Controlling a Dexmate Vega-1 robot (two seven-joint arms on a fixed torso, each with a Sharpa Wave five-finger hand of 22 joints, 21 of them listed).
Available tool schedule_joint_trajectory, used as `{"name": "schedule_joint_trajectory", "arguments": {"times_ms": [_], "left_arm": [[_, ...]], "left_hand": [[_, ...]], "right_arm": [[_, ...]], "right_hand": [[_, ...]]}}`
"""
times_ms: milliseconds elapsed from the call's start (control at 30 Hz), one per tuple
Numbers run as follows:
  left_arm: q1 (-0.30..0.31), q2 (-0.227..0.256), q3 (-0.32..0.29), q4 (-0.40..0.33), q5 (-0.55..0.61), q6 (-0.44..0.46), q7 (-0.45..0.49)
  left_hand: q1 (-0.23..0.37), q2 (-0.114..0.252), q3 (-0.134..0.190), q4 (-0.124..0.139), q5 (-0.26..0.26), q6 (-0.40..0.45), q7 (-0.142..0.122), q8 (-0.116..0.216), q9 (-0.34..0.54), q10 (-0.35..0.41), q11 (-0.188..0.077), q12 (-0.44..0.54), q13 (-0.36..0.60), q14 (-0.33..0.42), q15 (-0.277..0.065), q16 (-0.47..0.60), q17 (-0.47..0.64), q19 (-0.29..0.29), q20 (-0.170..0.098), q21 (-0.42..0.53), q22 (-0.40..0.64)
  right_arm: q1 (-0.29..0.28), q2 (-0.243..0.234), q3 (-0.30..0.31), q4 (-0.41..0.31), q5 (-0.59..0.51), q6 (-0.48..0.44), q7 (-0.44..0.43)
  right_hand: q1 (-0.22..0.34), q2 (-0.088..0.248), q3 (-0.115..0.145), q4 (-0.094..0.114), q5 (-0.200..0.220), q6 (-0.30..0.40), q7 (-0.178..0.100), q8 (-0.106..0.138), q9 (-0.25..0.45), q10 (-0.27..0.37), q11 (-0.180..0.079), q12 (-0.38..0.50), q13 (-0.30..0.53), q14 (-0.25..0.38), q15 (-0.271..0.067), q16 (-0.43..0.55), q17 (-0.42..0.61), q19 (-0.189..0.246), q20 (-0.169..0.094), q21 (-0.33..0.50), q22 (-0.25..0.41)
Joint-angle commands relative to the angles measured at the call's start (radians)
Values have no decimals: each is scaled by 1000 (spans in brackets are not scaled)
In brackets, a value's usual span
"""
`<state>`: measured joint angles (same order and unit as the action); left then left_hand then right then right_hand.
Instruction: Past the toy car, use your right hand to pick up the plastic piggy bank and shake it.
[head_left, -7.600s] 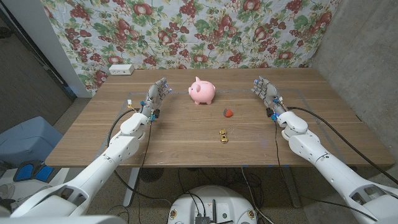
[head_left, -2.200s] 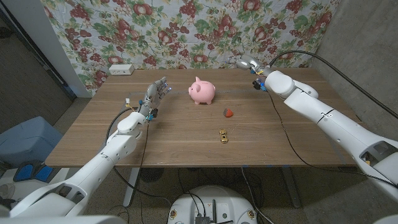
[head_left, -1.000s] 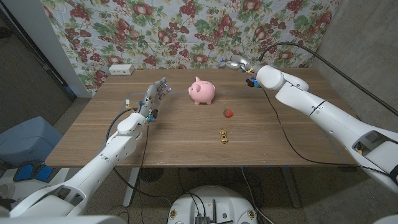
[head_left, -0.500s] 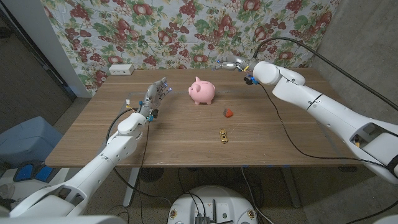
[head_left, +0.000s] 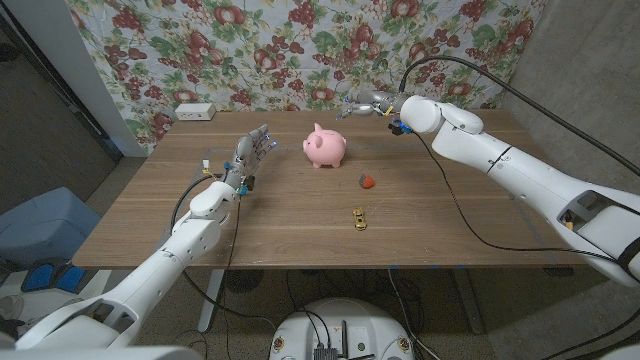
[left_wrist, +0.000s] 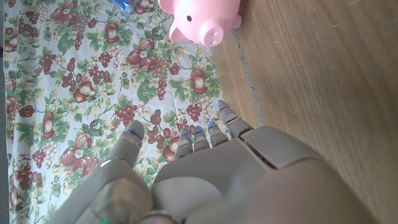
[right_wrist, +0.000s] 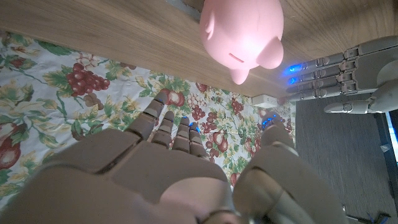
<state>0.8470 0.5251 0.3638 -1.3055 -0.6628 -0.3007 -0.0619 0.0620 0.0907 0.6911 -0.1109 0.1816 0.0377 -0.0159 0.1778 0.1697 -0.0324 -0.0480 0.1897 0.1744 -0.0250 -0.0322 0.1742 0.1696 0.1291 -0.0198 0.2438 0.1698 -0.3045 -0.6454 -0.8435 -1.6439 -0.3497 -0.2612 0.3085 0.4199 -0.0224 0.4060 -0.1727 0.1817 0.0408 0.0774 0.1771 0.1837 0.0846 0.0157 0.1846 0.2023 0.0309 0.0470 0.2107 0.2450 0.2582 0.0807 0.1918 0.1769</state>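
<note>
The wooden table stretches out under both arms, and behind it hangs a floral cloth printed with fruit and leaves. The right arm reaches far across from the right side, lifted clear of the tabletop. The left arm lies low along the left side of the table.

Toward the back of the table, near the middle, stands the pink plastic piggy bank, upright on its feet. Its long axis runs roughly across the table and its snout points toward the robot's left; in the left wrist view the piggy bank faces that camera snout-first. In the right wrist view the piggy bank shows its back, coin slot visible.

The right hand hovers up by the cloth, above and behind the pig, just to its right, not touching it. Its fingers are spread and hold nothing.

The left hand stands on edge at the pig's left, apart from it, fingers extended and apart, holding nothing; the right wrist view catches that left hand beyond the pig.

Nearer the robot sits a small red object, and nearer still the tiny yellow toy car, lengthwise toward the pig. A white box rests at the far left corner.
</note>
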Motion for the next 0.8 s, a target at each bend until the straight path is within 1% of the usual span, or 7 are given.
{"name": "schedule_joint_trajectory", "arguments": {"times_ms": [33,133,233,533,700,767,800], "left_arm": [[14,6,-5,-16,-1,2,6],[19,7,-6,-21,-3,3,9],[22,7,-7,-23,-5,1,8],[33,14,-12,-36,-6,2,13],[38,18,-14,-43,-8,3,14],[39,19,-15,-43,-8,3,13],[39,19,-15,-44,-9,3,13]], "left_hand": [[-8,42,6,-5,2,9,-3,4,4,6,-3,3,3,4,-26,6,3,9,3,-1,5],[-8,43,6,-5,2,10,-2,5,4,6,-3,3,3,5,-26,6,3,9,2,-2,5],[-8,43,6,-6,2,10,-3,4,4,7,-2,4,3,7,-26,7,3,11,4,-3,5],[-9,42,6,-6,2,12,-1,5,4,11,1,5,4,11,-24,8,2,16,6,-5,5],[-10,41,6,-6,2,13,0,5,4,13,4,5,4,12,-25,8,3,17,6,-6,5],[-10,41,6,-6,2,13,0,5,4,13,3,5,4,13,-25,8,3,18,6,-6,5],[-10,41,6,-6,2,13,0,5,4,14,3,5,4,14,-24,8,3,19,6,-6,5]], "right_arm": [[29,21,-35,6,-61,5,53],[32,28,-37,17,-61,21,58],[34,35,-40,24,-68,28,60],[50,61,-55,58,-76,53,79],[54,73,-62,74,-88,68,71],[55,77,-65,78,-93,74,68],[57,79,-68,78,-99,71,69]], "right_hand": [[6,-18,-9,-1,11,-26,5,-1,5,-27,1,-5,6,-20,9,-7,-2,-11,0,-2,1],[12,-26,-14,3,16,-55,5,-2,6,-52,3,-6,7,-30,10,-9,-5,-21,4,-2,2],[17,-30,-18,8,21,-93,13,-6,6,-85,2,-8,7,-47,11,-12,-7,-29,6,-2,2],[22,-33,-21,10,25,-106,17,-2,6,-103,7,-7,8,-62,16,-15,-9,-36,10,-2,2],[28,-35,-22,11,28,-119,16,1,7,-131,9,-9,8,-76,15,-17,-10,-40,9,-1,2],[33,-35,-22,10,30,-128,18,1,7,-143,10,-9,8,-83,19,-18,-11,-44,10,-1,2],[36,-35,-23,10,32,-127,19,4,7,-147,11,-7,9,-91,19,-19,-12,-58,12,-6,2]]}}
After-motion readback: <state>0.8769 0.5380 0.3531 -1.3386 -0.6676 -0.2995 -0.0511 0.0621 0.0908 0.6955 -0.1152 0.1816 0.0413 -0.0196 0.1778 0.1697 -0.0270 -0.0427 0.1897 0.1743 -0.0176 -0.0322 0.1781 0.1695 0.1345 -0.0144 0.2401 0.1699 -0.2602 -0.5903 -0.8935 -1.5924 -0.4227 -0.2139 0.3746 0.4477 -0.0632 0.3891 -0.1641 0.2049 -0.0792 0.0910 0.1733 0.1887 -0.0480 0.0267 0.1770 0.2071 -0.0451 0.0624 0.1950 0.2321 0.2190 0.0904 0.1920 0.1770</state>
